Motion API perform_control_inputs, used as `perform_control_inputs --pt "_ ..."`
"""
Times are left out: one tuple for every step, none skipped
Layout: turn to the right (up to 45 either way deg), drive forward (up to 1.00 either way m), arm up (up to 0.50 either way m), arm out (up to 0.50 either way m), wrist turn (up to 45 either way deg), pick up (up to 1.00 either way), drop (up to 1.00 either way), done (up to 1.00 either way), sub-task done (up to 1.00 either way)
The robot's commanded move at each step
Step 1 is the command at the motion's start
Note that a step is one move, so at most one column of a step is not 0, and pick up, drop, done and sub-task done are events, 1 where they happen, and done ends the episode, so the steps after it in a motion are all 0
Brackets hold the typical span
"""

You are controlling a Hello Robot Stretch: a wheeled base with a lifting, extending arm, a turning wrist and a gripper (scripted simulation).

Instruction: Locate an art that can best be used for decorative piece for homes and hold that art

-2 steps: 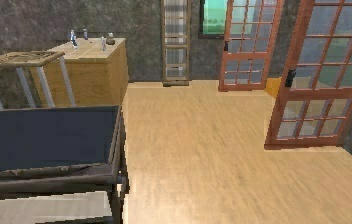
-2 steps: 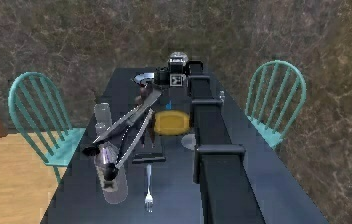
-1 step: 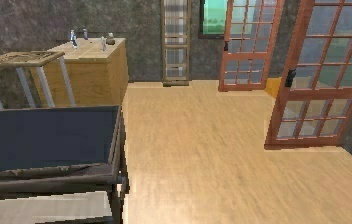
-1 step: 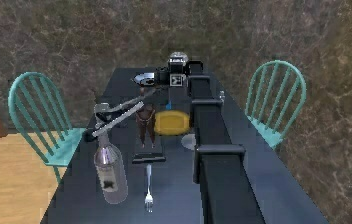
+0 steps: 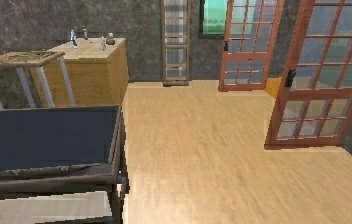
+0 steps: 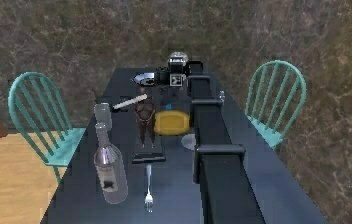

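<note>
statuette (image 6: 144, 122): small brown figure on a dark flat base, upright near the middle of the dark tabletop (image 6: 174, 195) in the arm side view. best match here for a decorative art piece. locate step looks done, so i judge we're in the reach/grasp step. arm (image 6: 216, 165) runs out over the tabletop and the hand (image 6: 134, 101) sits just above the figure in the picture. can't tell if it's over, beside or touching it. hand state: can't tell how wide it is or whether it holds anything, since the figure stands on the tabletop right at it. neighbours are tight: clear glass bottle (image 6: 107, 165) near the figure toward the view's left, yellow dish (image 6: 171, 122) just beside it on the right, fork (image 6: 149, 188) lying in front of the base. next move, as i see it: confirm the hand brackets the figure's body, take hold, then lift straight up until the base hangs clear of the tabletop. risks: the tall narrow figure may tip, or a sideways drag could clip the bottle. base probably doesn't need to drive.
</note>
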Motion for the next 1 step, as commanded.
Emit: perform_control_inputs --pt "0.0 0.0 0.0 0.0 15.0 0.0 0.0 0.0 0.0"
